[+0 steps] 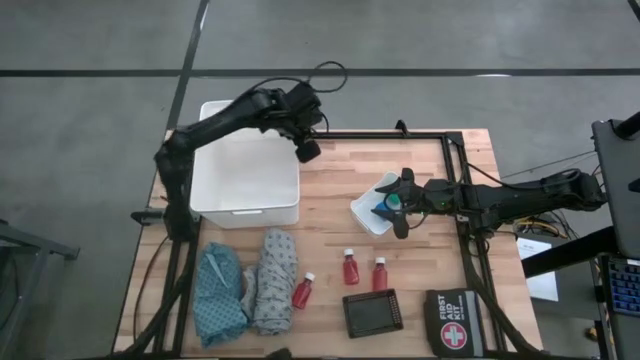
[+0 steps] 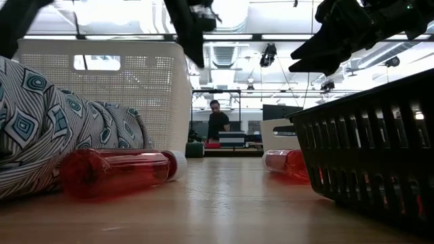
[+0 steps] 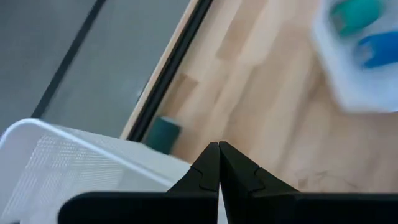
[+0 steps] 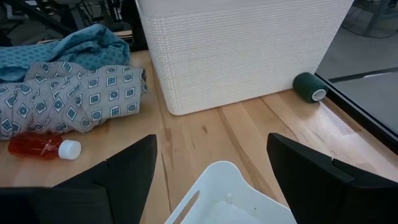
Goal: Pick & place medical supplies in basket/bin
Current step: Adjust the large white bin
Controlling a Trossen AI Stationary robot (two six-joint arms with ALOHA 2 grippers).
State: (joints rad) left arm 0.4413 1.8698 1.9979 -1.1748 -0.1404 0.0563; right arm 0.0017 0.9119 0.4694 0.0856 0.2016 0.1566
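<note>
Right tool spread wide above small white tray

The dark left claw hangs with fingers pressed together, while the dark right claw reaches out, fingers spread wide.

Even, bright overhead light falls on the wooden table, and shadows beside the white basket are soft and short. In the low view, ceiling lamps behind the basket glare white. In the left wrist view, the small tray beyond the basket is blurred.
</note>
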